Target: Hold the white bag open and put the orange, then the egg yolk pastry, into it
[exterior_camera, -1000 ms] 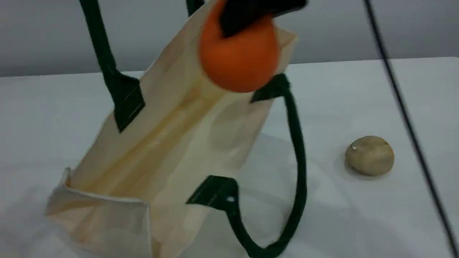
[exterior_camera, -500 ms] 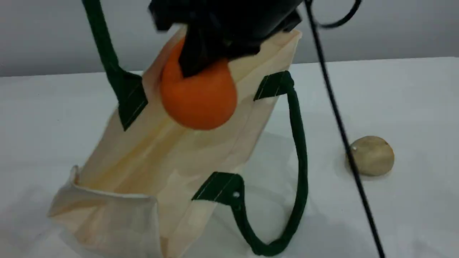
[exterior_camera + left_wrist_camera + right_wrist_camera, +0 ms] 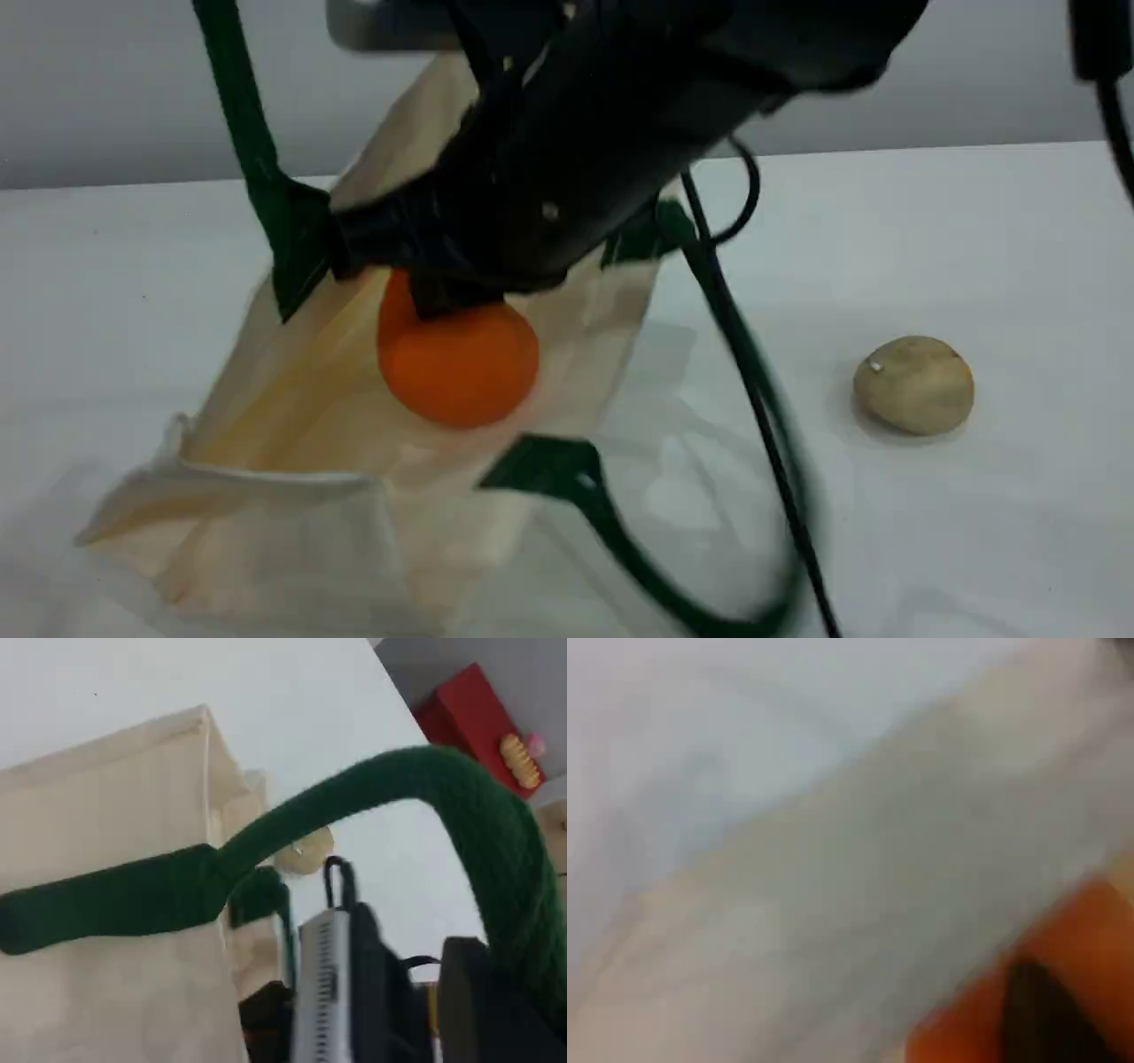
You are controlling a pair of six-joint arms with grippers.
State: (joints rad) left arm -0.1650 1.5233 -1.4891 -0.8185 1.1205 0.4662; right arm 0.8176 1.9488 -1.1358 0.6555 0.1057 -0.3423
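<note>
The white bag (image 3: 292,416) lies tilted on the table, its mouth towards the camera. One green handle (image 3: 239,115) is stretched straight up out of the scene view. In the left wrist view that same strap (image 3: 399,788) arches over into my left gripper (image 3: 509,1010), which is shut on it. My right gripper (image 3: 434,301) reaches down from the top and is shut on the neck of the orange (image 3: 461,368), which hangs inside the bag's mouth. The right wrist view is blurred and shows only the orange (image 3: 1072,939) against cream cloth. The egg yolk pastry (image 3: 913,385) rests on the table to the right.
The bag's second handle (image 3: 620,532) loops loosely on the table in front. A black cable (image 3: 762,425) hangs from the right arm across it. A red box (image 3: 474,713) stands beyond the table in the left wrist view.
My right gripper has carried the orange down and to the left, from above the bag's far rim into its mouth. The bag and its loose handle have shifted slightly.
</note>
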